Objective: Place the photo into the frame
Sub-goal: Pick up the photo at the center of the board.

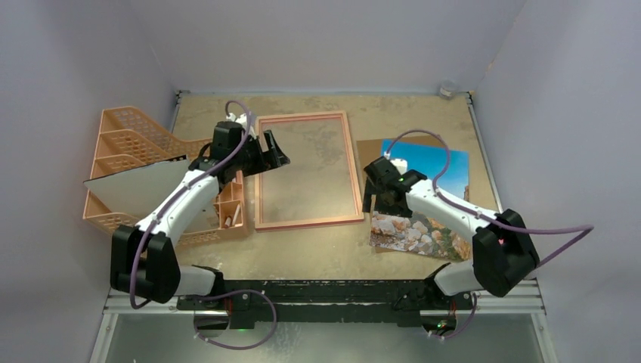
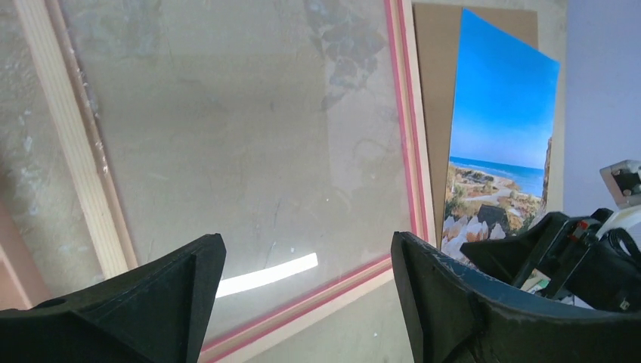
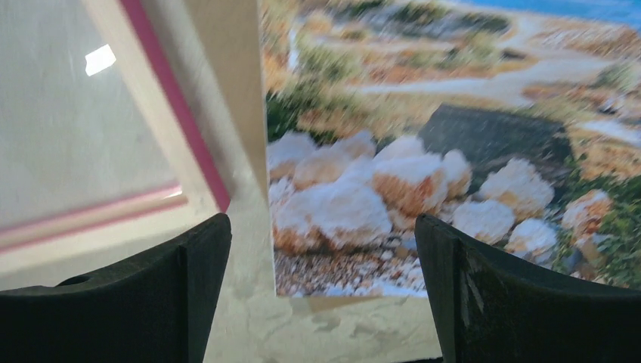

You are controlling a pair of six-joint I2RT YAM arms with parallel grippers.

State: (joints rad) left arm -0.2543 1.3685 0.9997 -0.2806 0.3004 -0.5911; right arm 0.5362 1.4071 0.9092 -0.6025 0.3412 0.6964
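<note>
Your photo (image 1: 438,166) lies picture side up at 3 o'clock from the frame (image 1: 306,116), just beside it and not inside it. It shows deep blue sky at the far end, then a strip of sea, then sandy ground and pale rocks at the near end. It rests on a brown backing board (image 1: 370,151), which shows along its 9 o'clock edge. The frame lies flat near the middle of the table (image 1: 317,257), a thin pinkish rectangle with the tabletop visible through it.

Only the top view gives you the whole layout, including the orange mesh organiser (image 1: 125,136) at 9 o'clock from the frame. The left wrist view shows the glare on the frame's pane and its rails, pale wood with a pink strip on the inner side. Only the right wrist view shows the photo's near 9 o'clock corner close up, a little apart from the frame's nearest corner.

Your left gripper (image 2: 306,242) is spread wide over the frame's 9 o'clock rail, grasping nothing. Your right gripper (image 3: 321,227) is likewise released, with its fingers in the air above the photo's 9 o'clock edge.
</note>
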